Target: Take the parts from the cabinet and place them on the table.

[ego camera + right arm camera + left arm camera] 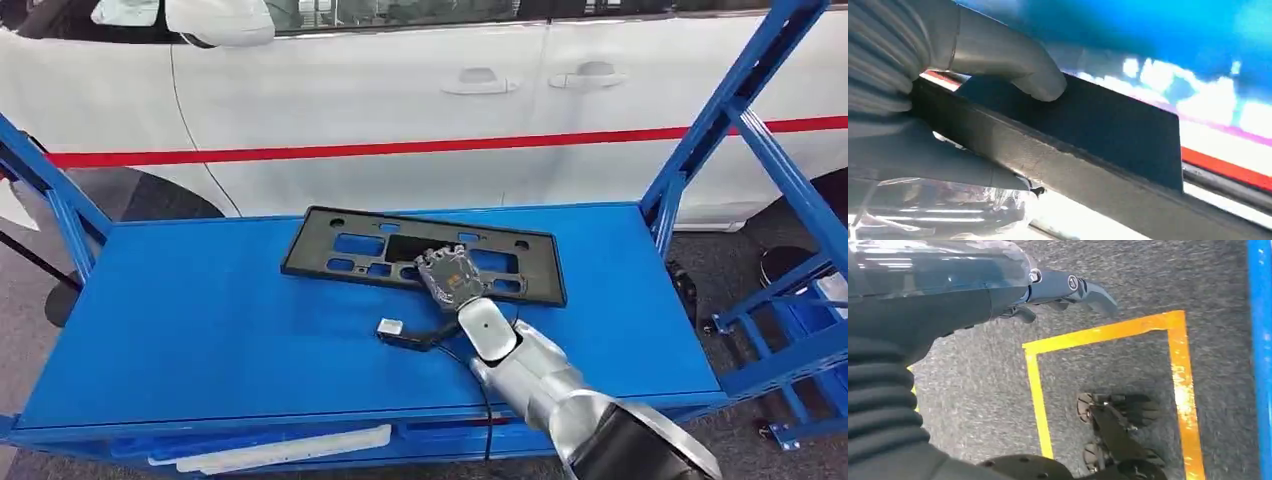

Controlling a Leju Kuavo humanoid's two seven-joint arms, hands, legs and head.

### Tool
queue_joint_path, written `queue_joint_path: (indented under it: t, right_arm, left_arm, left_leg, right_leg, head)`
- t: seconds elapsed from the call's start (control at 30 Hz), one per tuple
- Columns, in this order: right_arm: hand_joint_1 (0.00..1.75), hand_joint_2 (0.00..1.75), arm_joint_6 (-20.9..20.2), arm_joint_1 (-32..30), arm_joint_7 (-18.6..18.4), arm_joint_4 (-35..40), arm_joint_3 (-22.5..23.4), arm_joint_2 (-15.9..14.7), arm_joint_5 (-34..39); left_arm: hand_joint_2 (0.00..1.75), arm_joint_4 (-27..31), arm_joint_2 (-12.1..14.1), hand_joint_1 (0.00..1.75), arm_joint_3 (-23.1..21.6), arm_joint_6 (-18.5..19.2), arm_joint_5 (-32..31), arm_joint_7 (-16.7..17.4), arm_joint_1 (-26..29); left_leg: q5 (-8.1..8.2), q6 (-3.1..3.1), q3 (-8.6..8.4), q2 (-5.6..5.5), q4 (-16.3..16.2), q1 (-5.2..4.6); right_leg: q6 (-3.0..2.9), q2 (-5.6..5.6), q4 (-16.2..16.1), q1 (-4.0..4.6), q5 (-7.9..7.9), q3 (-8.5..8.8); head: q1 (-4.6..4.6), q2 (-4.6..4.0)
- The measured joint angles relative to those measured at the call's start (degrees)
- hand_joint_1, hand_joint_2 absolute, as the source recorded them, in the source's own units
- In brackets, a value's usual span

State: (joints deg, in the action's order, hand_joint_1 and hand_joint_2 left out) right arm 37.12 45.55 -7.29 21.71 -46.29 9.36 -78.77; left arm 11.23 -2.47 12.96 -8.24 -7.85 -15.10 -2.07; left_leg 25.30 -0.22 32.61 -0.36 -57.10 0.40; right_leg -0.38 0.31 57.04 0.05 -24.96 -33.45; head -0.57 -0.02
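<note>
Nearest in the head view: a silver arm reaching up from below, ending in the right hand (pixel 452 278). Holding the near edge of a black plate frame (pixel 425 255), a flat part with holes in it, up above the blue table (pixel 200 330). Up close in the right wrist view: thick grey thumb (pixel 1013 60) pressed on top of the black plate frame (pixel 1088 135), darker fingers under it, so a firm grip. Seen from the head, a small black and white camera (pixel 400 332) beside the wrist, fixed to the arm. A white strip (pixel 270 450) on the shelf below.

Left hand (pixel 1068 292) seen from its wrist: hanging over grey floor, fingers sticking out, holding nothing. Yellow tape lines (pixel 1108 335) on the floor, blue post (pixel 1260 360) at the side.

Farthest: white car (pixel 400 100) with a red stripe (pixel 400 148). No words to read anywhere.
</note>
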Motion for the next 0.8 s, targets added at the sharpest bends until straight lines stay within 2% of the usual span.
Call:
queue_joint_path:
  t: [0.03, 0.07, 0.1, 0.13, 0.17, 0.2, 0.23, 0.27, 0.3, 0.33, 0.37, 0.4, 0.47, 0.5, 0.53, 0.57, 0.6, 0.67, 0.7, 0.73, 0.77, 0.8]
  right_arm:
    - [1.75, 1.75, 1.0, -0.3, 2.0, 1.3, 1.1, 0.1, 0.9]
    - [1.75, 1.75, 1.7, -0.8, 3.8, 3.1, 2.3, 0.1, 1.9]
    - [1.75, 1.75, 2.1, -1.3, 5.5, 4.8, 3.5, 0.1, 3.2]
    - [1.75, 1.75, 2.4, -1.9, 8.1, 6.7, 4.9, 0.1, 5.6]
    - [1.75, 1.75, 2.2, -3.0, 11.7, 8.8, 6.1, 0.0, 9.0]
    - [1.75, 1.75, 0.7, -4.5, 17.8, 11.9, 7.9, -0.2, 15.5]
    - [1.75, 1.75, -2.1, -6.2, 23.9, 15.7, 9.6, -0.4, 23.6]
    - [1.75, 1.75, -5.4, -7.4, 28.6, 19.6, 10.8, -0.6, 30.7]
    - [1.75, 1.75, -10.0, -8.5, 33.1, 24.8, 12.1, -0.9, 39.2]
    - [1.75, 1.75, -14.3, -9.3, 36.3, 29.6, 13.5, -1.1, 47.1]
    - [1.75, 1.75, -18.8, -10.2, 38.7, 33.5, 14.7, -1.4, 53.7]
    - [1.75, 1.75, -23.2, -11.4, 40.8, 37.1, 15.7, -1.9, 59.8]
    - [1.75, 1.75, -32.5, -15.1, 44.8, 45.2, 17.3, -3.0, 71.5]
    - [1.75, 1.75, -36.4, -16.7, 46.2, 48.9, 17.9, -3.7, 76.0]
    - [1.75, 1.75, -41.0, -17.8, 46.9, 52.2, 18.4, -4.1, 80.6]
    - [1.75, 1.75, -44.9, -18.8, 47.0, 54.9, 18.8, -4.3, 84.3]
    - [1.75, 1.75, -48.4, -19.6, 47.1, 57.2, 18.9, -4.5, 87.5]
    - [1.75, 1.75, -58.1, -22.0, 46.1, 61.7, 18.9, -4.9, 95.5]
    - [1.75, 1.75, -62.2, -23.2, 45.1, 63.3, 18.9, -5.0, 98.7]
    - [1.75, 1.75, -65.2, -24.3, 44.0, 64.8, 18.7, -5.0, 101.0]
    - [1.75, 1.75, -66.9, -25.1, 43.2, 66.0, 18.4, -5.1, 102.2]
    - [1.75, 1.75, -68.4, -25.7, 42.7, 67.2, 18.0, -5.1, 103.1]
  left_arm:
    - [1.75, 0.0, 0.0, 0.00, 0.0, 0.1, 0.0, -0.1, 0.0]
    - [1.75, 0.0, 0.0, 0.00, 0.1, 0.3, 0.0, -0.3, -0.1]
    - [1.75, 0.0, 0.0, 0.00, 0.2, 0.3, 0.0, -0.7, -0.1]
    - [1.75, 0.0, 0.0, 0.00, 0.2, 0.4, -0.1, -1.1, -0.2]
    - [1.75, 0.0, 0.0, 0.00, 0.2, 0.6, -0.3, -1.2, -0.1]
    - [1.75, 0.0, 0.0, 0.00, 0.3, 1.1, -0.5, -1.2, -0.1]
    - [1.75, 0.0, 0.0, 0.00, 0.3, 1.6, -0.5, -0.9, 0.1]
    - [1.75, 0.0, 0.0, 0.00, 0.3, 2.1, -0.5, -0.6, 0.1]
    - [1.75, 0.0, 0.0, 0.00, 0.3, 3.0, -0.5, -0.5, 0.2]
    - [1.75, 0.0, 0.0, 0.00, 0.4, 3.8, -0.5, -0.4, 0.1]
    - [1.75, 0.0, 0.0, 0.00, 0.4, 4.5, -0.5, -0.5, 0.1]
    - [1.75, 0.0, 0.0, 0.00, 0.5, 5.1, -0.4, -0.5, 0.0]
    - [1.75, 0.0, 0.0, 0.00, 1.0, 6.0, 0.0, -0.7, -0.1]
    - [1.75, 0.0, 0.0, 0.00, 1.3, 6.3, 0.0, -0.7, 0.2]
    - [1.75, 0.0, 0.0, 0.00, 1.4, 6.4, 0.2, -0.8, 0.2]
    - [1.75, 0.0, 0.1, 0.00, 1.5, 6.5, 0.2, -0.9, 0.3]
    - [1.75, 0.0, 0.1, 0.00, 1.7, 6.5, 0.4, -1.0, 0.3]
    - [1.75, 0.0, 0.0, 0.00, 2.2, 6.7, 0.9, -1.4, 0.2]
    - [1.75, 0.0, 0.0, 0.00, 2.6, 6.8, 1.2, -1.7, 0.3]
    - [1.75, 0.0, 0.0, 0.00, 2.9, 6.8, 1.2, -2.0, 0.4]
    - [1.75, 0.0, 0.0, 0.00, 3.0, 6.7, 1.2, -2.1, 0.5]
    - [1.75, 0.0, 0.1, 0.00, 3.1, 6.6, 1.2, -2.2, 0.5]
  left_leg:
    - [-0.39, 0.58, -0.24, 0.10, 0.6, 0.55]
    - [-0.57, 0.93, -0.32, 0.15, 0.8, 0.59]
    - [-0.55, 1.26, -0.23, 0.18, 0.8, 0.59]
    - [-0.55, 1.29, -0.22, 0.17, 0.8, 0.54]
    - [-0.51, 1.35, -0.22, 0.17, 0.7, 0.52]
    - [-0.45, 1.40, -0.23, 0.11, 0.7, 0.52]
    - [-0.35, 1.38, -0.35, 0.07, 0.7, 0.53]
    - [-0.23, 1.26, -0.48, 0.04, 0.6, 0.53]
    - [-0.04, 1.10, -0.68, 0.05, 0.6, 0.53]
    - [0.22, 0.96, -0.97, 0.08, 0.5, 0.52]
    - [0.42, 0.76, -1.19, 0.08, 0.4, 0.52]
    - [0.74, 0.37, -1.18, -0.05, 0.1, 0.02]
    - [0.78, -0.11, -1.02, -0.17, 0.2, 0.11]
    - [0.78, -0.51, -1.05, -0.15, 0.3, 0.31]
    - [0.97, -0.93, -1.12, -0.14, 0.3, 0.31]
    - [1.78, -1.22, -0.80, 0.04, -0.6, 0.40]
    - [3.55, -1.40, 0.20, 0.05, -3.0, 0.38]
    - [8.28, -1.82, 4.63, 0.05, -12.6, 0.54]
    - [9.71, -1.96, 6.69, 0.05, -16.8, 0.55]
    - [9.58, -1.98, 7.66, 0.05, -18.6, 0.55]
    - [8.17, -1.91, 7.22, 0.05, -17.3, 0.54]
    - [5.82, -1.74, 5.61, 0.05, -13.6, 0.54]
  right_leg:
    - [0.45, -0.01, 0.2, 0.22, -0.33, -0.13]
    - [0.68, -0.05, 1.4, -0.02, -1.34, -0.56]
    - [0.78, -0.03, 4.8, -0.06, -3.55, -2.11]
    - [0.91, -0.05, 9.7, -0.20, -5.97, -4.39]
    - [1.04, -0.04, 14.4, -0.28, -7.92, -6.68]
    - [1.12, -0.05, 18.2, -0.32, -8.91, -8.62]
    - [1.13, -0.06, 19.0, -0.38, -8.31, -9.26]
    - [1.08, -0.06, 17.1, -0.42, -6.67, -8.58]
    - [0.93, -0.07, 12.8, -0.42, -4.03, -6.54]
    - [0.65, -0.10, 7.2, -0.40, -1.25, -3.76]
    - [0.23, -0.16, 2.5, -0.32, 0.54, -1.35]
    - [0.13, -0.24, 0.5, 0.05, -0.15, -0.44]
    - [-0.11, -0.31, 0.6, 0.01, -0.15, -0.68]
    - [-0.51, -0.28, 0.7, 0.24, -0.15, -0.73]
    - [-1.00, -0.29, 0.3, -0.10, 0.12, -0.64]
    - [-1.24, -0.34, 0.1, -0.34, 0.23, -0.49]
    - [-1.56, -0.32, 0.1, -0.42, 0.13, -0.49]
    - [-1.82, -0.32, 0.1, -0.29, 0.01, -0.51]
    - [-1.89, -0.33, 0.1, -0.22, -0.04, -0.51]
    - [-1.93, -0.30, 0.1, -0.18, -0.09, -0.47]
    - [-1.91, -0.23, 0.2, -0.17, -0.16, -0.40]
    - [-1.85, -0.15, 0.2, -0.16, -0.26, -0.27]
  head:
    - [-0.02, 0.00]
    - [0.00, 0.00]
    - [0.00, 0.00]
    - [0.00, 0.00]
    - [0.00, 0.00]
    - [0.00, 0.00]
    - [0.00, 0.00]
    - [0.00, 0.00]
    - [0.00, 0.00]
    - [0.00, 0.00]
    - [0.00, 0.00]
    - [0.00, 0.00]
    - [0.00, 0.00]
    - [0.00, 0.00]
    - [0.00, 0.00]
    - [0.00, 0.00]
    - [-0.02, 0.00]
    - [-0.02, 0.00]
    - [-0.02, 0.00]
    - [-0.02, 0.00]
    - [-0.02, 0.00]
    - [-0.02, 0.00]
